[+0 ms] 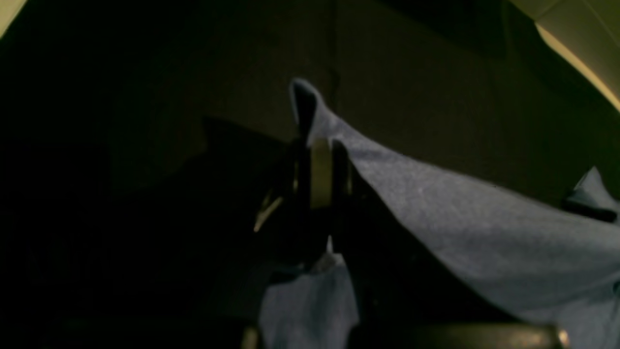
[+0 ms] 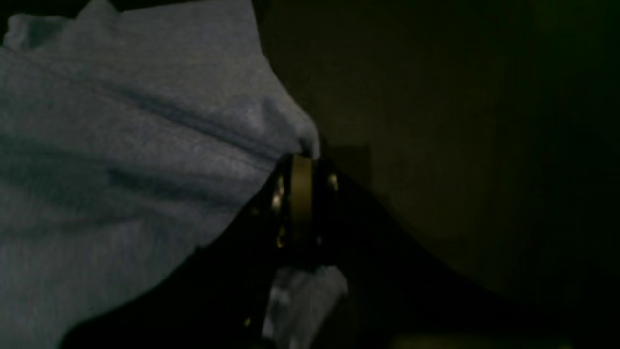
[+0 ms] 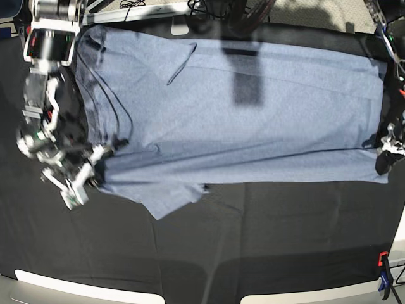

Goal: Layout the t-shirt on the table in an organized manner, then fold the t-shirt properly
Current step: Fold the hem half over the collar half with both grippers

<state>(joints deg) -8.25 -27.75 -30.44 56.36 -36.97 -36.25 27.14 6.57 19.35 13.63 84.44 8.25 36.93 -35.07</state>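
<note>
Base view: t-shirt [image 3: 253,120] spread flat, lightly creased, on black table [image 3: 266,240]; left hand [image 3: 383,154] and right hand [image 3: 95,166] each clamped on an edge.

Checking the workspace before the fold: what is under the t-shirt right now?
The t-shirt lies spread on the table, whose black cloth shows around it. Whatever lies beneath the shirt's middle is covered and cannot be seen.

Red-and-blue clamp [image 3: 383,282] at lower right edge of base view. Tangle of black cables [image 3: 205,6] along top centre. Pale floor strips [image 3: 82,292] at bottom edge, lower left and lower centre-right.
</note>
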